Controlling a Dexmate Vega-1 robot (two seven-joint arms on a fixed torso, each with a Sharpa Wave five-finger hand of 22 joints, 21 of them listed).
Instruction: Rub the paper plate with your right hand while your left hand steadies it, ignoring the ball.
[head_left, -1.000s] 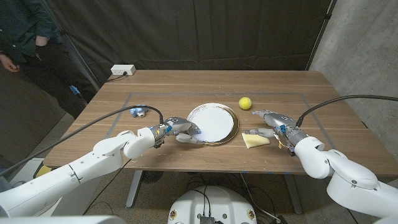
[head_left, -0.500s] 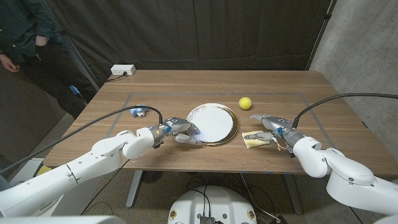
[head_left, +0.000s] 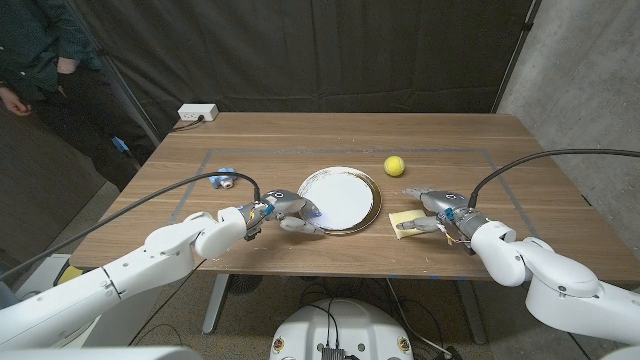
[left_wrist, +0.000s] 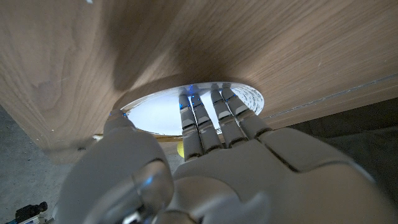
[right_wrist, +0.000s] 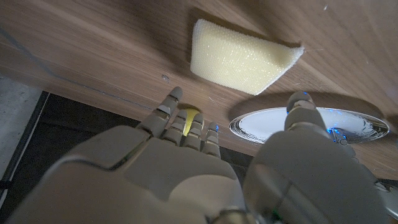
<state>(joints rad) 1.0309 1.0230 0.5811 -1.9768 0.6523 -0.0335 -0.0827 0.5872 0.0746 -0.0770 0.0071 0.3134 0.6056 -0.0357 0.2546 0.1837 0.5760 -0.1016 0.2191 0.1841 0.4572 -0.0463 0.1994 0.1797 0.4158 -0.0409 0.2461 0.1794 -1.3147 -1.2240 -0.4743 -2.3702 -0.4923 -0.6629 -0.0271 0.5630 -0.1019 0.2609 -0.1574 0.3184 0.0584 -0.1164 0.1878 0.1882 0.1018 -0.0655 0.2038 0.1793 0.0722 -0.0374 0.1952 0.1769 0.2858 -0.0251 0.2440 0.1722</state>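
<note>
The white paper plate (head_left: 342, 196) with a gold rim lies at the table's middle, and it also appears in the left wrist view (left_wrist: 161, 115) and the right wrist view (right_wrist: 311, 126). My left hand (head_left: 293, 212) reaches in from the plate's near left, its straight fingers (left_wrist: 208, 115) lying over the rim onto the plate. My right hand (head_left: 437, 206) hovers to the right of the plate, fingers (right_wrist: 180, 118) apart and holding nothing, just over a yellow sponge (head_left: 406, 224) (right_wrist: 241, 56). The yellow ball (head_left: 395, 165) sits behind the sponge.
A white power strip (head_left: 197, 113) lies at the far left corner. A small blue object (head_left: 222, 180) sits left of the plate. A person (head_left: 35, 60) stands beyond the table's left side. Black cables trail from both arms over the table's sides.
My right hand has drawn slightly nearer and down over the sponge, covering more of it. The left hand, plate and ball have stayed put.
</note>
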